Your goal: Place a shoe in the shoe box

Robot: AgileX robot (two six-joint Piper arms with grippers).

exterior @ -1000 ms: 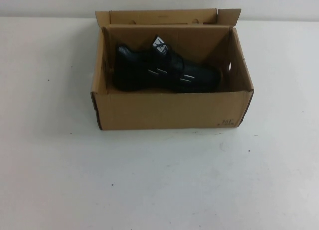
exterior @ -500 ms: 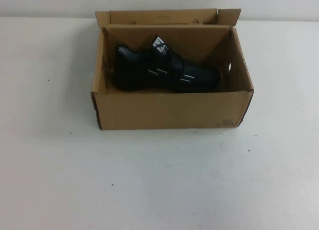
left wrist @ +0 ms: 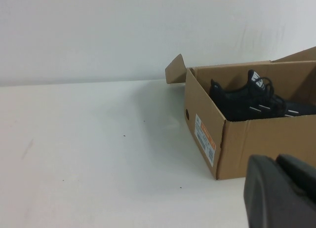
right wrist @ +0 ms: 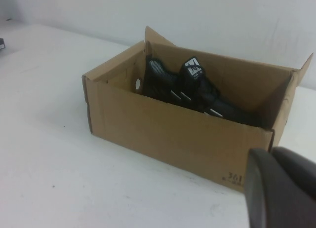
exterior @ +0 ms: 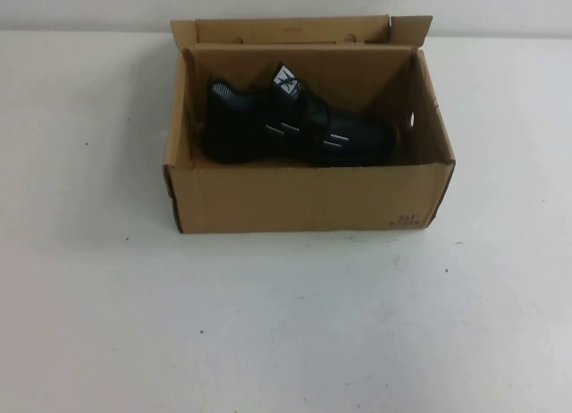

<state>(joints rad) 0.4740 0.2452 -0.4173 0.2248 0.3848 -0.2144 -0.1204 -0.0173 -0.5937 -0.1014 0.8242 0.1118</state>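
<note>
A black shoe [exterior: 295,127] with white stripes and a white tongue tag lies inside the open brown cardboard shoe box [exterior: 304,198] at the back middle of the white table. Neither arm shows in the high view. My left gripper [left wrist: 277,160] is shut and empty, high over the table, off the box's left end; that view shows the box [left wrist: 256,144] and the shoe [left wrist: 247,102]. My right gripper [right wrist: 272,151] is shut and empty, near the box's front right corner; its view shows the box [right wrist: 163,134] and the shoe [right wrist: 192,90].
The box's flaps [exterior: 286,29] stand open at the back. A white and orange label [left wrist: 205,139] is on the box's left end. A white wall runs behind the table.
</note>
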